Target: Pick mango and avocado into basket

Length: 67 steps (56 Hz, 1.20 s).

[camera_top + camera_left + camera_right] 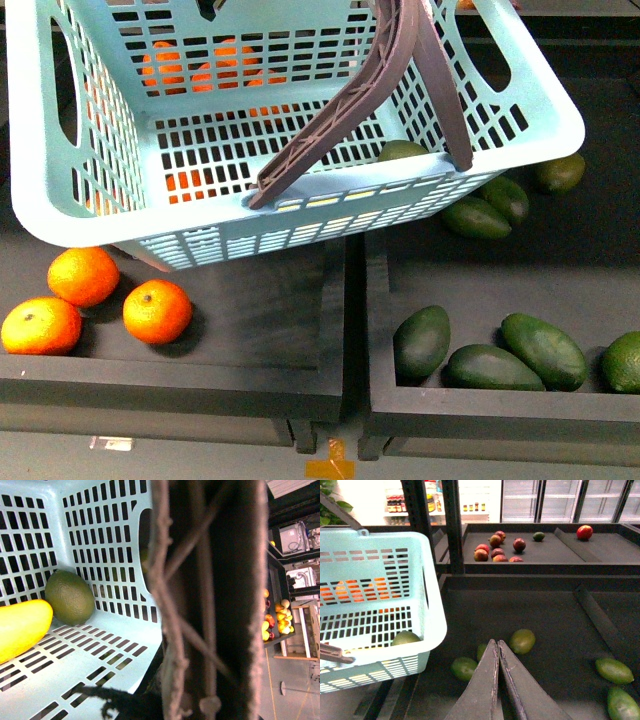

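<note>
The mint-green basket (300, 215) hangs tilted above the dark crates by its brown handle (340, 110). My left gripper is shut on that handle, which fills the left wrist view (200, 605) and hides the fingers. In that view the yellow mango (20, 627) and the dark green avocado (70, 597) lie touching on the basket's floor (95, 650). The avocado also shows in a basket corner in the front view (403, 151) and in the right wrist view (405, 638). My right gripper (497, 642) is shut and empty, to the right of the basket (432, 625), above loose avocados.
Several oranges (85, 275) lie in the left crate under the basket. Several loose avocados (545, 350) lie in the right crate, some under my right gripper (522, 641). A dark wall (355, 330) divides the crates. Red apples (495, 550) sit on a farther shelf.
</note>
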Each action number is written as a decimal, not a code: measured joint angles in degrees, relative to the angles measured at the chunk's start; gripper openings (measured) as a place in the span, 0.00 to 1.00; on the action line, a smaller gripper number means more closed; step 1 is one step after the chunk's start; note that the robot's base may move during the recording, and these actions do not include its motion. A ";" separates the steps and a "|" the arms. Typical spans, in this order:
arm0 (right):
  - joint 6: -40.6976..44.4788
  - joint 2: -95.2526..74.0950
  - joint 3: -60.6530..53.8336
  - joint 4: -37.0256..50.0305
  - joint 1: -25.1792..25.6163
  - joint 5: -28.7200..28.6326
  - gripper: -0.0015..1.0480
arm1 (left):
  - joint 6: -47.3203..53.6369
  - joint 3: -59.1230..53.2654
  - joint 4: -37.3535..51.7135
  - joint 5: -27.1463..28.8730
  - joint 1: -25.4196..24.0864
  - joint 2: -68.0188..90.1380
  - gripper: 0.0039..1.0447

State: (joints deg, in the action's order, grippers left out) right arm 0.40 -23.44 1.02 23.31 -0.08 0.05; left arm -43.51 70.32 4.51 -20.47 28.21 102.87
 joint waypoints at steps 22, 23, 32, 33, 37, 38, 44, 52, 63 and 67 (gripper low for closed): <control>0.00 9.81 -0.02 -9.64 0.00 0.00 0.02 | 0.00 0.00 0.00 0.02 0.02 0.00 0.04; 0.00 10.14 0.00 -9.97 0.00 0.00 0.02 | 0.00 0.00 0.00 0.02 0.02 0.00 0.04; 0.00 12.17 0.00 -12.04 0.00 0.02 0.02 | 0.00 0.00 0.00 0.02 0.02 0.00 0.04; 0.00 12.44 -0.02 -12.31 0.00 0.00 0.02 | 0.00 0.00 0.00 0.02 0.00 0.00 0.04; 0.00 13.97 0.00 -13.84 0.00 0.00 0.02 | 0.00 0.00 0.00 0.02 0.02 0.00 0.04; 0.00 15.41 0.00 -15.76 0.00 0.07 0.02 | 0.00 0.00 0.00 0.02 0.02 0.00 0.04; 0.00 22.36 0.00 -22.82 0.00 -0.02 0.02 | 0.00 0.00 0.00 -0.07 0.00 0.00 0.04; 0.00 22.99 0.00 -23.19 0.00 -0.02 0.02 | 0.09 0.00 0.00 0.07 0.02 0.00 0.04; 0.00 23.08 0.00 -23.21 0.00 -0.02 0.17 | 0.07 0.00 0.00 0.07 0.02 0.00 0.04; 0.00 23.06 0.00 -23.21 0.00 -0.02 0.27 | -0.02 0.00 0.00 0.04 0.02 0.00 0.04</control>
State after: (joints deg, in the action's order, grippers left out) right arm 0.40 -0.38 1.02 0.10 -0.08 0.03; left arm -43.53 70.32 4.51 -20.43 28.23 102.87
